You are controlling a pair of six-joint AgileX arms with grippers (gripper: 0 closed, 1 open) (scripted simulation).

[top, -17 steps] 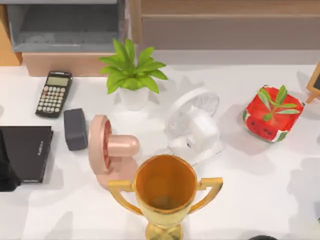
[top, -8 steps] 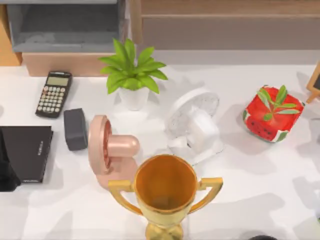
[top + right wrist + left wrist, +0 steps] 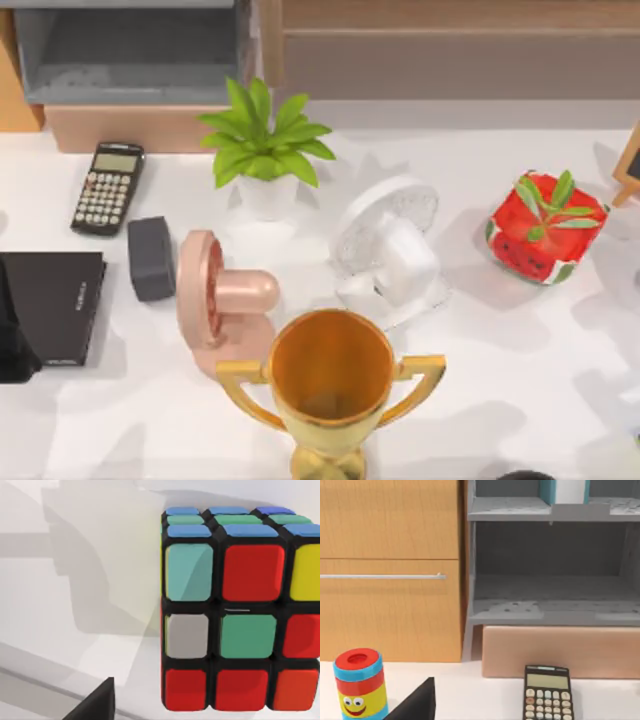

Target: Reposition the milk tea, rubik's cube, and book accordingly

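Rubik's cube: the rubik's cube (image 3: 240,610) sits on the white bench, filling my right wrist view, close under that camera.
Right gripper: a dark fingertip edge (image 3: 95,702) shows beside the cube; whether my fingers are spread or pressed together, I cannot tell.
Left arm: parked at the bench's left edge, facing the calculator (image 3: 547,692), the grey shelf (image 3: 550,610) and a teal book (image 3: 563,491) standing above.
Risk: closing off-centre could, I judge, skid or twist the cube; its slick faces may slip.
Clutter: trophy (image 3: 330,385) and white fan (image 3: 388,250) crowd mid-bench, so a low carry could clip them.
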